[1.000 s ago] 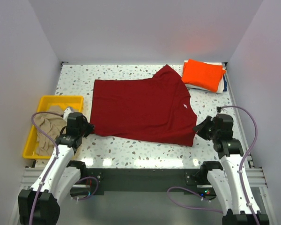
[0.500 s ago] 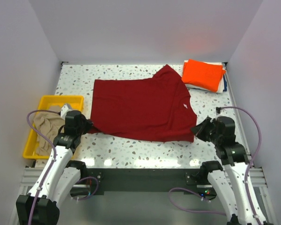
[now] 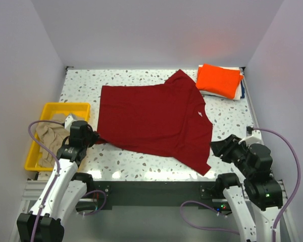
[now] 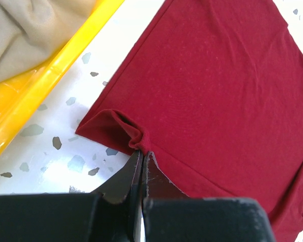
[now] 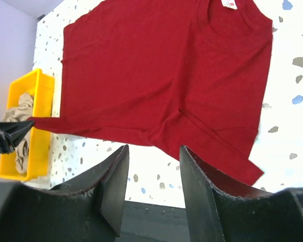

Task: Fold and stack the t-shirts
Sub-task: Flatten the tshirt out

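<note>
Since a second ago, our right arm has drawn back toward the near edge of the table point(image 3: 141, 164), and the right gripper point(image 5: 154, 149) has let go: its jaws now stand apart with nothing between them, just clear of the cloth. The near right corner of the dark red t-shirt point(image 3: 154, 118) has been dragged nearer to us and lies loose by that gripper. Our left gripper point(image 4: 141, 156) has barely shifted. Its jaws are pressed together on the near left corner of the hem, where the cloth bunches into a small fold at the tips.

We see the red shirt spread flat across the middle of the table, neck toward our right, with its white label point(image 5: 229, 4) showing and one sleeve reaching toward the far edge. No fold has been made in it yet.

At the far right corner the orange t-shirt point(image 3: 219, 79) lies folded on top of a small pile, so we judge that part done. The beige t-shirt point(image 3: 48, 138) sits crumpled in the yellow tray point(image 3: 60, 107) on our left, not yet handled.

We reckon we are somewhere in the middle: the red shirt is laid out and straightened, ready for its first fold, then it must go onto the pile, and the beige one has everything ahead of it.
</note>
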